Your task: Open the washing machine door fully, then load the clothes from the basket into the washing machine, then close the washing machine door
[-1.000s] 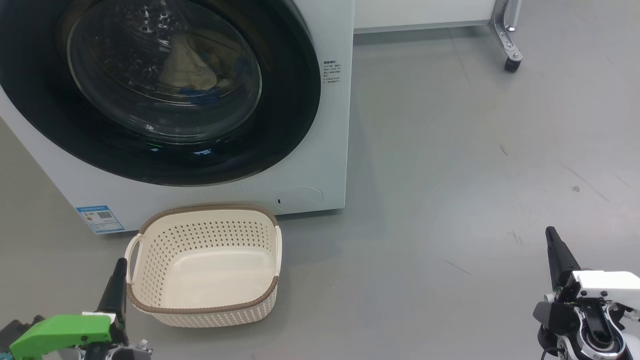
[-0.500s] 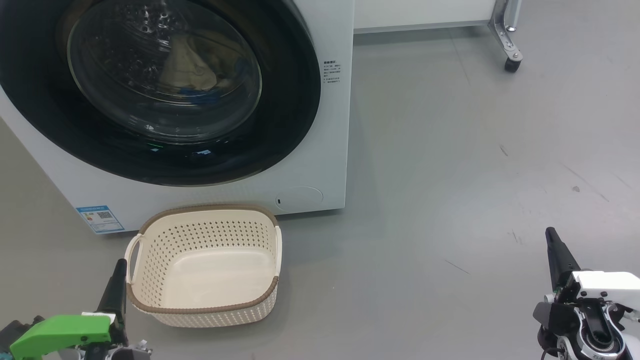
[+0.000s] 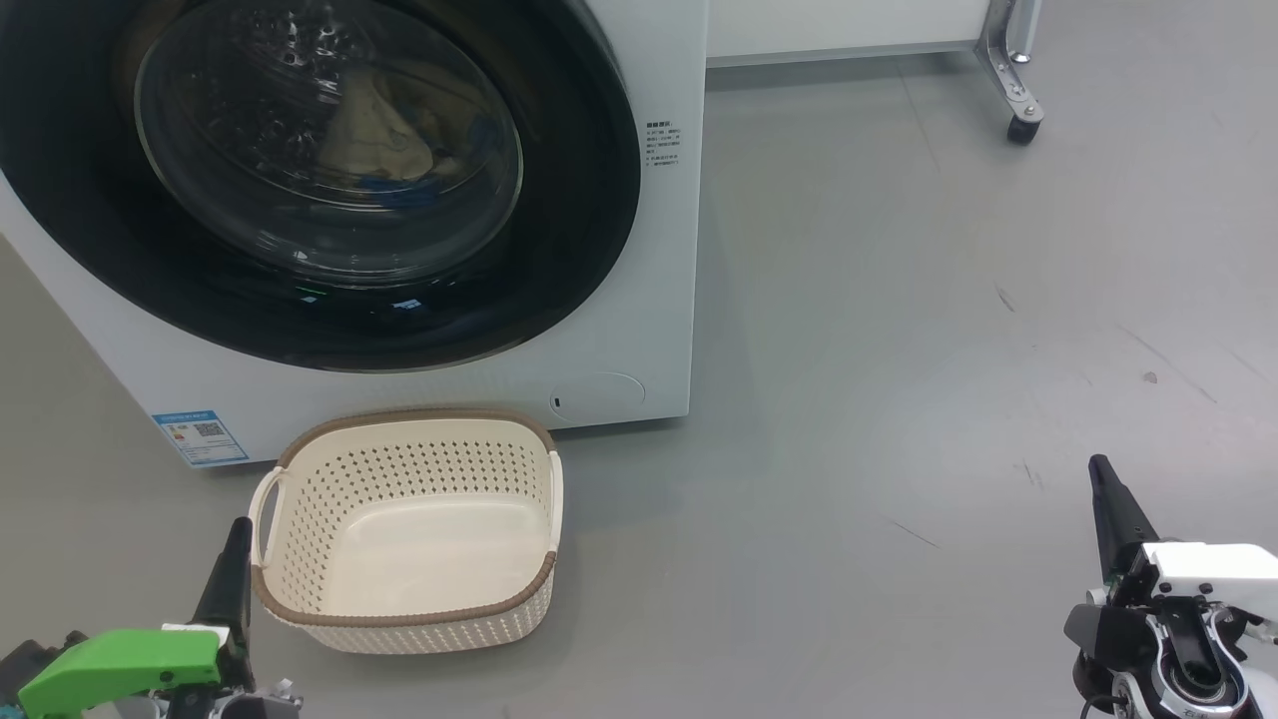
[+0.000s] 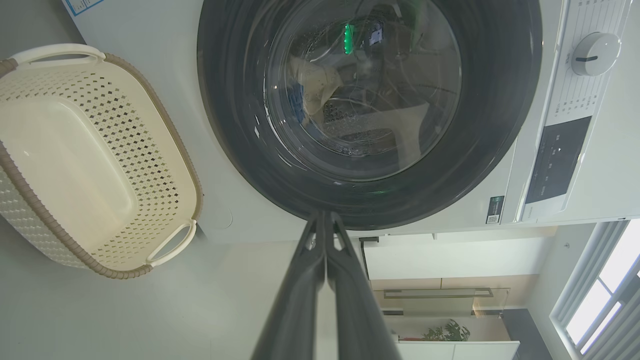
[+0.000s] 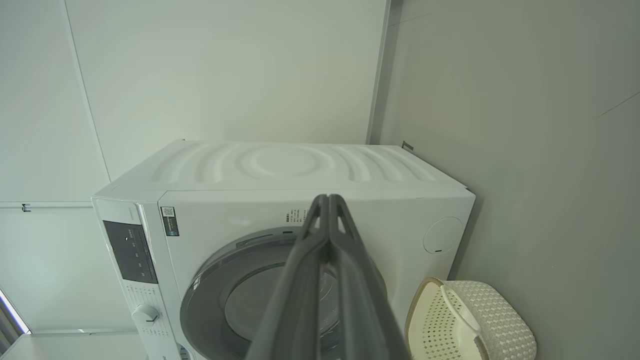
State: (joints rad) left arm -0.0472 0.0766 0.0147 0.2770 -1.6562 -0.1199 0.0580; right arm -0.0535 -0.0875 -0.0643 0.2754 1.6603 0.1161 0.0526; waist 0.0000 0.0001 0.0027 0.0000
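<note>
The left gripper (image 3: 238, 539) has its fingers pressed together on nothing and rests near left, just beside the basket (image 3: 399, 618). The right gripper (image 3: 1102, 477) is also pressed together and empty. It sits near right over bare floor (image 3: 899, 350), well apart from everything. The basket stands on the floor against the front of the machine (image 3: 659, 300), below the door (image 3: 584, 200), and holds nothing. It is judged light and stiff and is best taken by a side handle (image 3: 266, 504). The clothes (image 3: 384, 135) lie in the drum (image 4: 350, 135) behind the door glass. They are judged light and limp, so a pinch on any raised fold should hold. The door appears to stand slightly ajar. It is judged rigid, and its glossy rim gives the fingers little purchase. No door handle can be made out. The head view shows both grippers and the bare bottom of the basket. The left wrist view adds the dial (image 4: 596, 47) and control panel (image 4: 555, 160). The right wrist view adds the ribbed side panel (image 5: 295, 165) and the wall (image 5: 225, 75) behind.
</note>
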